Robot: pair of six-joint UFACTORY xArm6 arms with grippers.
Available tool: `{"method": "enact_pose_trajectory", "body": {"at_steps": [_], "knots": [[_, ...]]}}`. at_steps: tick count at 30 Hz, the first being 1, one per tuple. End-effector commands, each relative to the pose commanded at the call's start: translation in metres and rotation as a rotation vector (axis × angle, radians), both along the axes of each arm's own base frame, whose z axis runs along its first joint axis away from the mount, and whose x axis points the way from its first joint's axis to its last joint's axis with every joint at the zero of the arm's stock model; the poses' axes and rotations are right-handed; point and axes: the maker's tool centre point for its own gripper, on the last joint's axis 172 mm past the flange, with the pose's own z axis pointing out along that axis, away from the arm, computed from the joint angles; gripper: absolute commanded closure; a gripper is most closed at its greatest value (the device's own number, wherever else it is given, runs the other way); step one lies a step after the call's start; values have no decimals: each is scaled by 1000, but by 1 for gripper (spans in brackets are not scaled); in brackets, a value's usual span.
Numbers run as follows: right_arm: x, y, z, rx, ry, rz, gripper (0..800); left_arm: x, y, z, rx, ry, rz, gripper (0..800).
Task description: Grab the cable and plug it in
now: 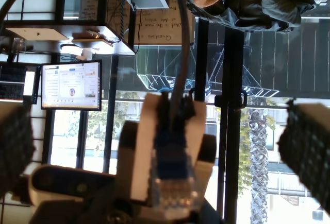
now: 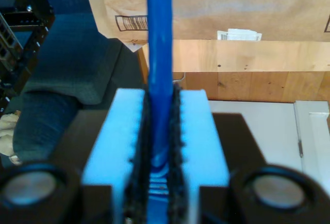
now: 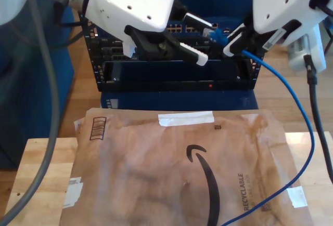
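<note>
Dark ribbed pads (image 1: 309,152) of my first gripper (image 1: 162,149) are being shown wide apart in the first wrist view, with nothing held. Between them my second gripper (image 1: 167,183) is being seen head-on, with the plug (image 1: 172,167) of the cable (image 1: 178,69) pinched in its white fingers.

In the second wrist view the blue cable is being clamped tightly between closed fingers, with the plug hard to make out.

In the exterior view the plug is being held just before the rack (image 3: 177,75), beyond a paper envelope (image 3: 177,169) on the counter (image 3: 36,158). Grabbing looks done and a handover of the plug to my first gripper appears to be in hand. Next, closing my first gripper on the plug is probably called for, and which port it is for cannot be told.
</note>
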Motion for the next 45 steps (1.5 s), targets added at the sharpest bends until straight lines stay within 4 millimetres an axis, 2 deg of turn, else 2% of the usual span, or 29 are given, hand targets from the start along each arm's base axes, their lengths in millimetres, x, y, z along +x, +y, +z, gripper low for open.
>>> {"method": "enact_pose_trajectory", "body": {"at_steps": [3,6,13,17,19,27,32,38,40,43,45], "knots": [[-3,3,-4,1,15,9,797,1,-4,11,-43,-1,2,182],[-4,4,-7,3,22,12,797,2,-3,11,-50,-10,1,200],[-4,5,-5,10,22,13,797,2,-2,10,-49,-13,2,374],[-4,5,-4,10,19,13,797,2,-2,10,-50,-14,2,415],[-4,5,-4,11,18,13,797,4,1,10,-51,-12,11,463],[-4,5,-4,11,18,13,797,6,3,9,-54,-4,17,508],[-4,5,-3,12,17,12,797,0,2,9,-55,4,-3,539],[-4,5,-2,12,14,13,797,-2,1,8,-56,9,-8,593],[-4,5,-2,12,14,13,797,-3,1,7,-56,12,-10,637],[-4,5,-3,12,16,13,797,-3,1,3,-62,28,-10,641],[-4,5,-2,12,14,13,797,-7,-3,10,-100,42,-22,649]]}}
